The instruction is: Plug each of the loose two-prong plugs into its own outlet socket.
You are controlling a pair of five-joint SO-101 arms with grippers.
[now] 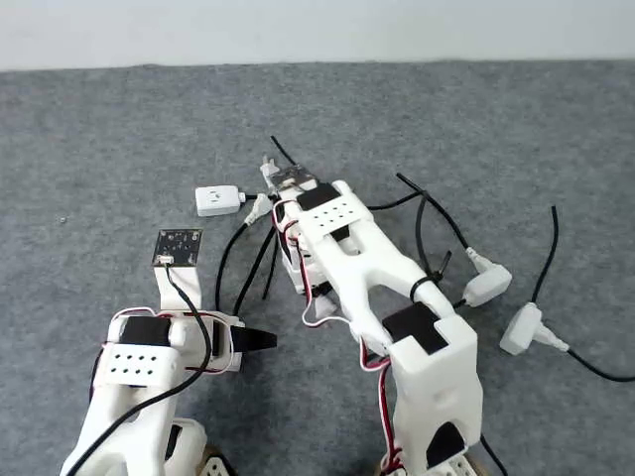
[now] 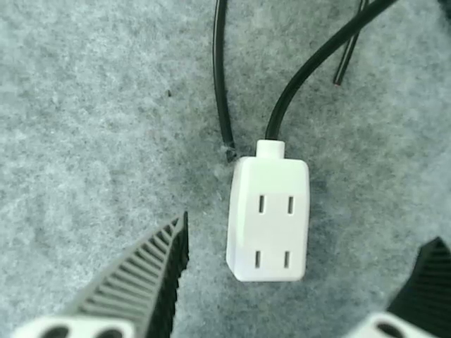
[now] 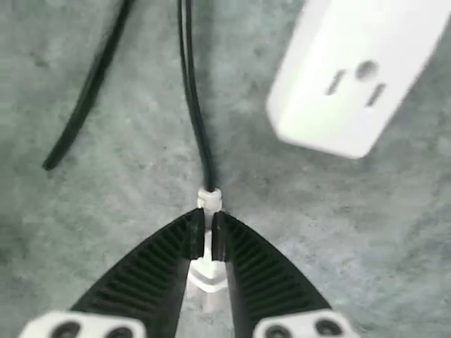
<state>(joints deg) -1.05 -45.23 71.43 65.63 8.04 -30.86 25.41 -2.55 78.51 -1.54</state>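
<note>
Right gripper (image 3: 208, 224): ribbed jaws pinched almost together on a small white plug (image 3: 209, 198), its black cord (image 3: 194, 105) running away over the carpet. White grounded outlet block (image 3: 338, 77) lay near, not touching. Left gripper (image 2: 306, 236): spread wide, holding nothing, one finger to each side of a two-outlet socket block (image 2: 268, 218) lying face up. High view added a white corded connector (image 1: 486, 284) and a second connector (image 1: 523, 329) near it, beside the right arm. Grey carpet (image 1: 99, 149); pale wall (image 1: 298, 30) behind.
</note>
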